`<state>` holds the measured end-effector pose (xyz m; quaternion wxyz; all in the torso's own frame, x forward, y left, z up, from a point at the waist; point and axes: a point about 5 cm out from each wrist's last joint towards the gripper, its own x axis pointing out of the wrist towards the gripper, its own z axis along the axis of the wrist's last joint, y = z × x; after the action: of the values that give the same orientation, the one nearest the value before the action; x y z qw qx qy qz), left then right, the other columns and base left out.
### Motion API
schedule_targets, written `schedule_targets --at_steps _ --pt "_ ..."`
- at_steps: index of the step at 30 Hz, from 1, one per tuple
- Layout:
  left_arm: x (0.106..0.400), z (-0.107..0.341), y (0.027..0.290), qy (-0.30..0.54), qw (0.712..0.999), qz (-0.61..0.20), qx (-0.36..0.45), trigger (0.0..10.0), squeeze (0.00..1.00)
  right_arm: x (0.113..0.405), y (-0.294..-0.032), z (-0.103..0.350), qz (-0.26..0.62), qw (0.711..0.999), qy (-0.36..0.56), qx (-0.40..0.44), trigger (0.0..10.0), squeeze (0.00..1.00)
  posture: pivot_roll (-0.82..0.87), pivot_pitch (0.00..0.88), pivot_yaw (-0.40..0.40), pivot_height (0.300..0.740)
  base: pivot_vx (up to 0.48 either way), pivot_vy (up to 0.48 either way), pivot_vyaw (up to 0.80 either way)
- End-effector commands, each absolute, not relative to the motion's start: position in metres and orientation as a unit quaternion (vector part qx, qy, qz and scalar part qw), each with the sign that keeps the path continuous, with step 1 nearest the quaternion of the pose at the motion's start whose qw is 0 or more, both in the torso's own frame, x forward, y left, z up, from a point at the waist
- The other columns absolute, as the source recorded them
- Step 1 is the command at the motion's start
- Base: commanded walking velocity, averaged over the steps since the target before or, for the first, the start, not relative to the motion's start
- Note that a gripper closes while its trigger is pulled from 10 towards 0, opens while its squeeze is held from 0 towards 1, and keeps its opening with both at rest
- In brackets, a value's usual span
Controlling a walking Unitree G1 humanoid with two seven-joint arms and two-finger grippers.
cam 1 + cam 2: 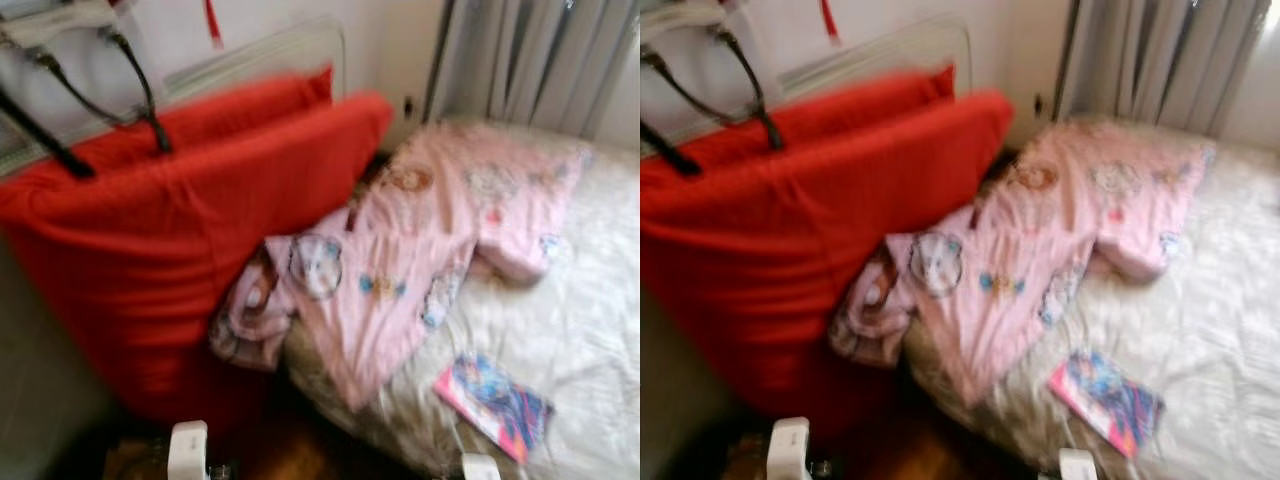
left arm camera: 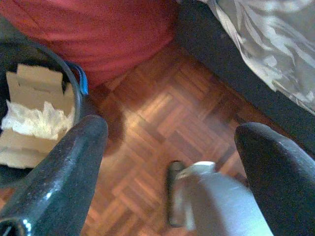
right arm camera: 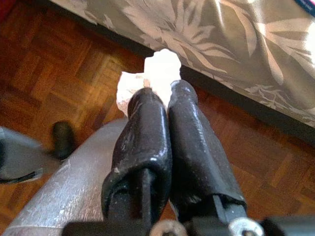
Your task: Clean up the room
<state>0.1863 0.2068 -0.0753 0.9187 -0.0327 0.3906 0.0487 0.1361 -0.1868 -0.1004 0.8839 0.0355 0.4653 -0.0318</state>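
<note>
Roughly, by item:
Right gripper (image 3: 156,96): fingers pressed together on a white crumpled scrap (image 3: 156,73), probably paper or tissue; held low over the parquet floor (image 3: 54,73), close to the bed's edge.
Left gripper (image 2: 170,147): fingers spread wide, nothing between them; above the floor.
Bin (image 2: 74,81): dark, beside the left gripper, holding cardboard (image 2: 34,81) and white crumpled paper (image 2: 37,120).
Red cushion (image 1: 190,230): leaning against the bed's (image 1: 590,330) left edge.
Pink blanket (image 1: 430,230): rumpled, hanging over that edge.
Colourful book (image 1: 495,405): near the bed's front edge; head views blurred.
</note>
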Motion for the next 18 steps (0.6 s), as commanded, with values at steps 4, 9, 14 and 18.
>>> schedule_targets --at_steps 4,9,14,18 --pt "0.183 -0.074 0.221 0.39 0.918 0.063 -0.026 10.0 0.0 0.141 -0.179 -0.099 -0.022 0.889 0.456 0.038 10.0 0.0 -0.05 0.055 0.004 0.718 0.0 0.405 0.0" --pt "0.183 -0.074 0.221 0.391 0.918 0.065 -0.028 10.0 0.0 0.138 -0.18 -0.099 -0.016 0.892 0.452 0.029 10.0 0.0 -0.05 0.055 -0.001 0.718 0.0 0.405 0.08" --pt "0.183 -0.074 0.219 0.391 0.918 0.063 -0.029 10.0 0.0 0.142 -0.182 -0.098 -0.013 0.894 0.448 0.027 10.0 0.0 -0.05 0.06 -0.002 0.718 0.0 0.405 0.76" --pt "0.184 -0.074 0.218 0.39 0.918 0.064 -0.03 10.0 0.0 0.148 -0.181 -0.096 -0.009 0.896 0.444 0.024 10.0 0.0 -0.05 0.06 -0.002 0.718 0.0 0.407 0.78"
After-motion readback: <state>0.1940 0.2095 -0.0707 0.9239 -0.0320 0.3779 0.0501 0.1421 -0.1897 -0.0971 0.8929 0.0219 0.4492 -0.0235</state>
